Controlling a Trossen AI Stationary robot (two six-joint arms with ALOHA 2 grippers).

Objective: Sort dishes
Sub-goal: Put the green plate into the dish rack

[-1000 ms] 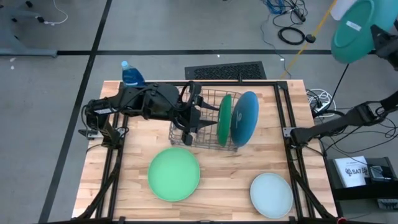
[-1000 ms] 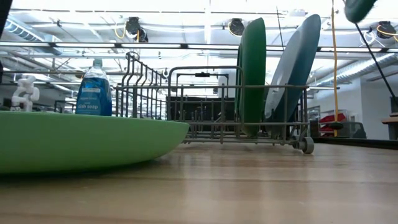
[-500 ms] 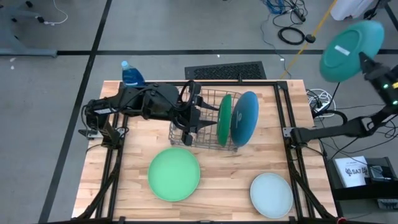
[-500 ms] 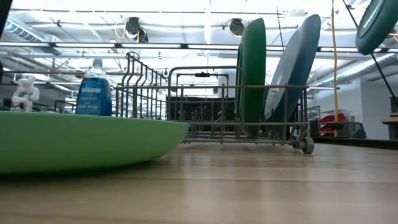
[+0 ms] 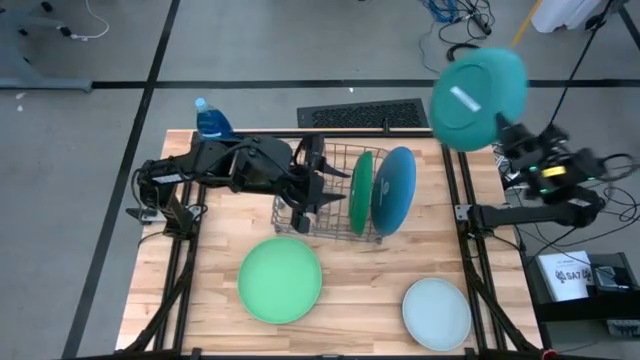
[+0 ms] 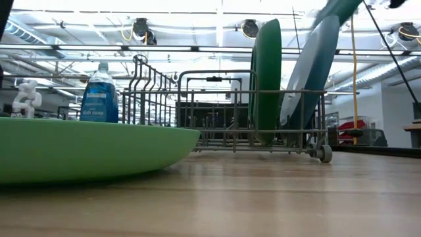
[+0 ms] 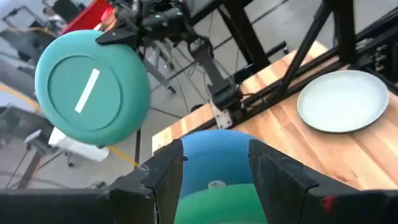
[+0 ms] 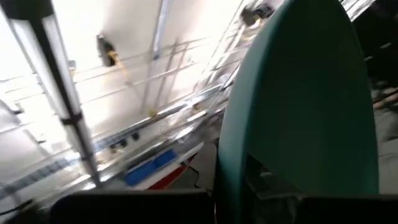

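One teal plate (image 5: 478, 86) clamped edge-on in the right gripper (image 5: 508, 130), to the right of the rack (image 5: 335, 190)

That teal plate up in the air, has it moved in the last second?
Yes. In the high view the teal plate, gripped by the right gripper, has swung leftward from the picture's edge toward the wire rack.

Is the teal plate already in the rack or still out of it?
Out. The right gripper holds the teal plate in the air, beyond the wire rack.

Blue plate (image 5: 394, 190) partly behind dark green plate (image 5: 360, 192)
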